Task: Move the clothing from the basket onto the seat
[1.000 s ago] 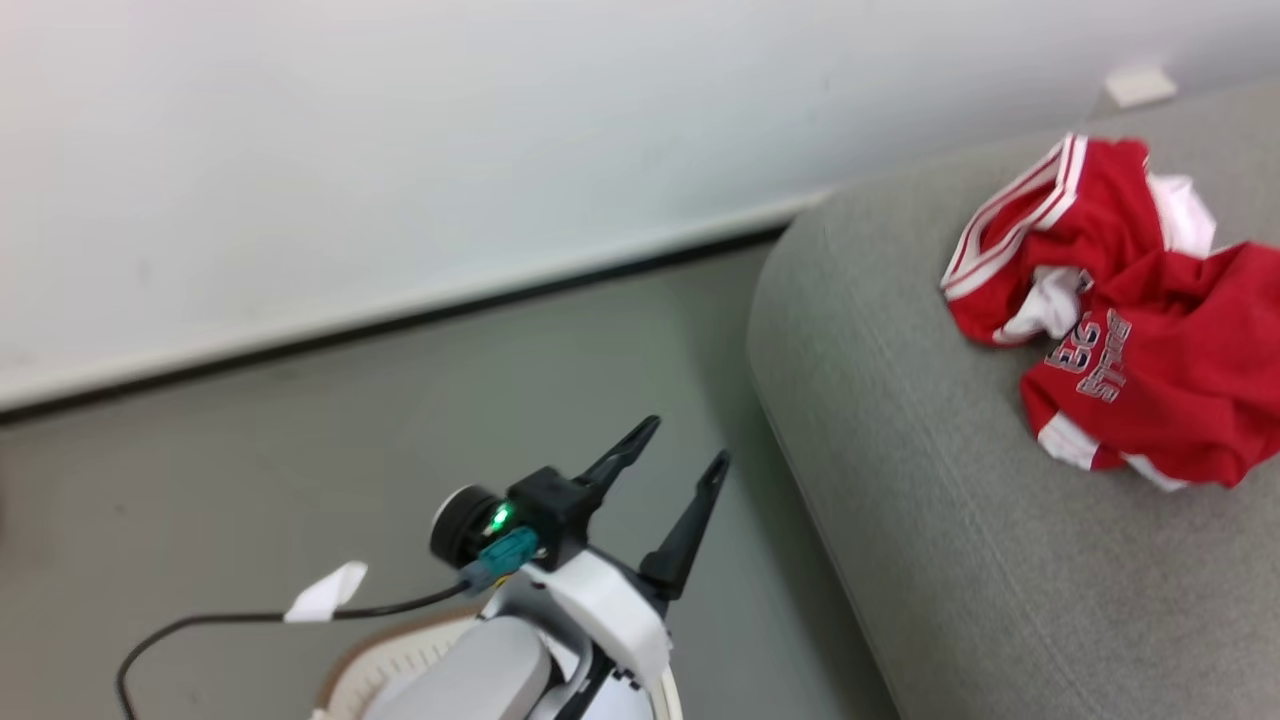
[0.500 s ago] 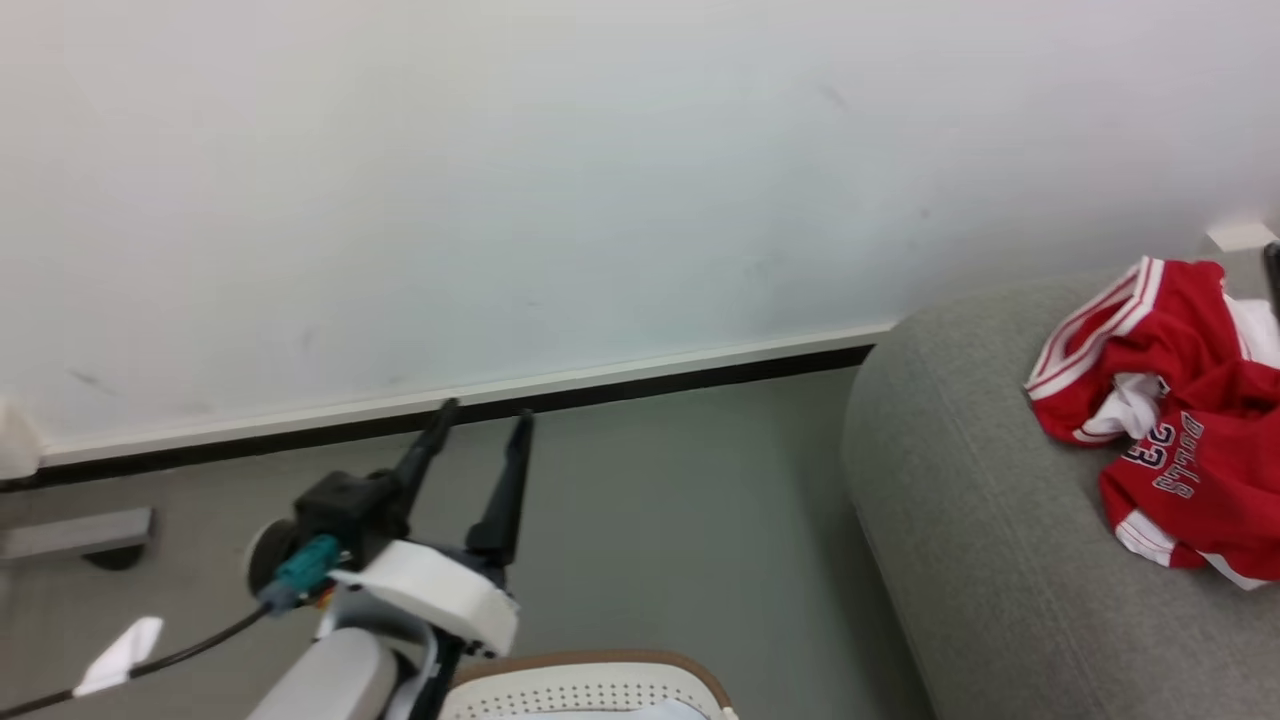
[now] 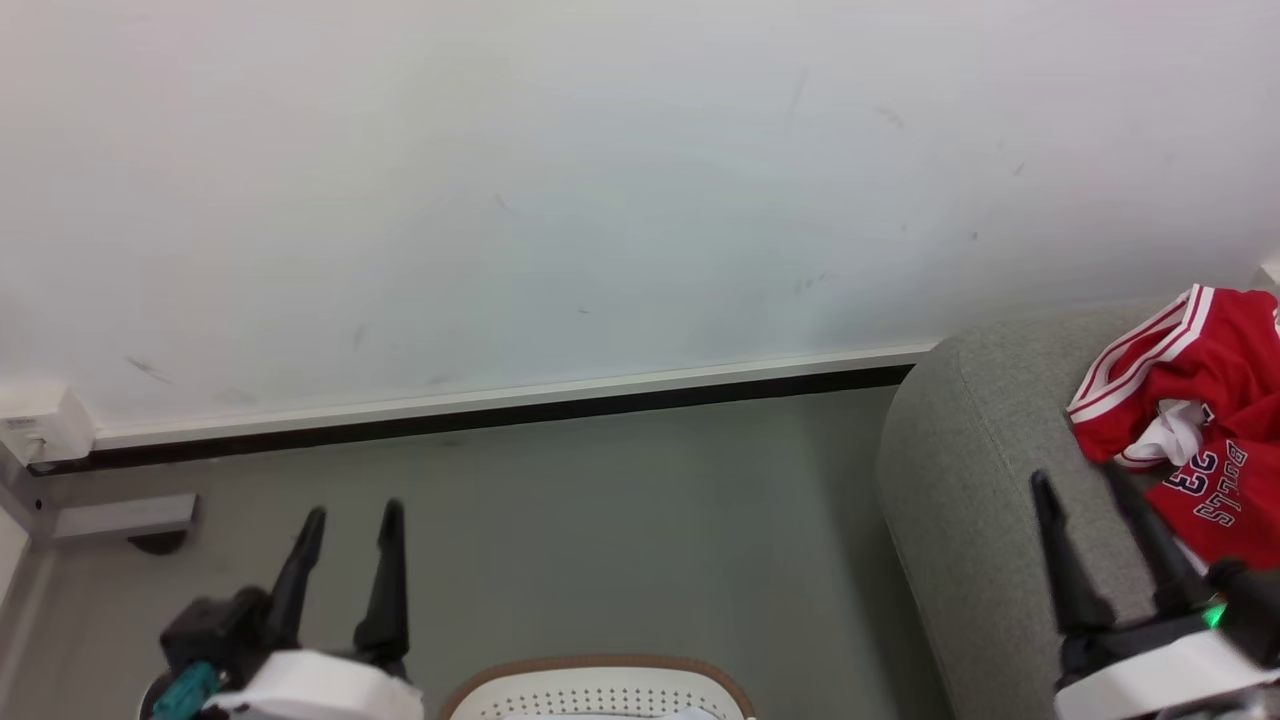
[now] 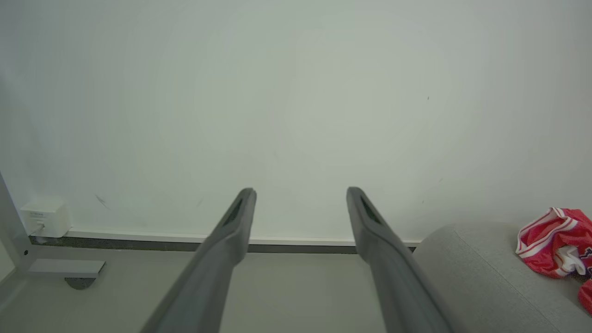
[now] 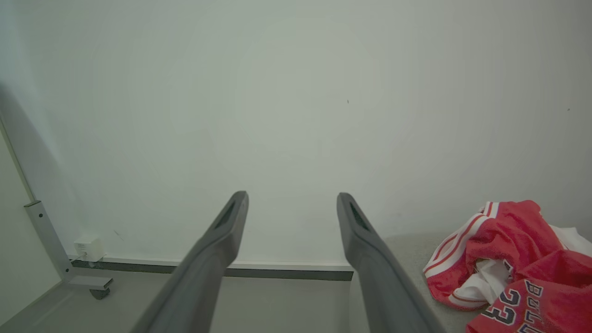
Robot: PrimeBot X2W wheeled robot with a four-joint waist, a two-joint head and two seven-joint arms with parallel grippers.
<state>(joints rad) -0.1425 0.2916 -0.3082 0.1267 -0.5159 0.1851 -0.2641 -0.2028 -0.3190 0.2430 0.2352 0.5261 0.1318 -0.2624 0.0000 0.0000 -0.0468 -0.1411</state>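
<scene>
Red clothing (image 3: 1200, 420) with white stripes and the number 23 lies crumpled on the light grey seat (image 3: 970, 480) at the right; it also shows in the right wrist view as the clothing (image 5: 513, 259) and in the left wrist view as the clothing (image 4: 555, 240). The basket's (image 3: 600, 680) brown rim and perforated white wall peek in at the bottom centre; its inside is hidden. My left gripper (image 3: 350, 515) stands open and empty at the lower left over the floor. My right gripper (image 3: 1080, 478) is open and empty at the lower right, in front of the seat's edge.
A white wall (image 3: 600, 200) with a dark skirting line runs across the back. A white socket box (image 3: 40, 425) and a grey metal foot with a caster (image 3: 120, 520) sit at the far left. Grey floor (image 3: 620, 530) lies between basket and wall.
The head camera has swung left and up, so the seat and clothing slid to the right edge. The left gripper has risen and now shows at the lower left; the right gripper has come into view.
</scene>
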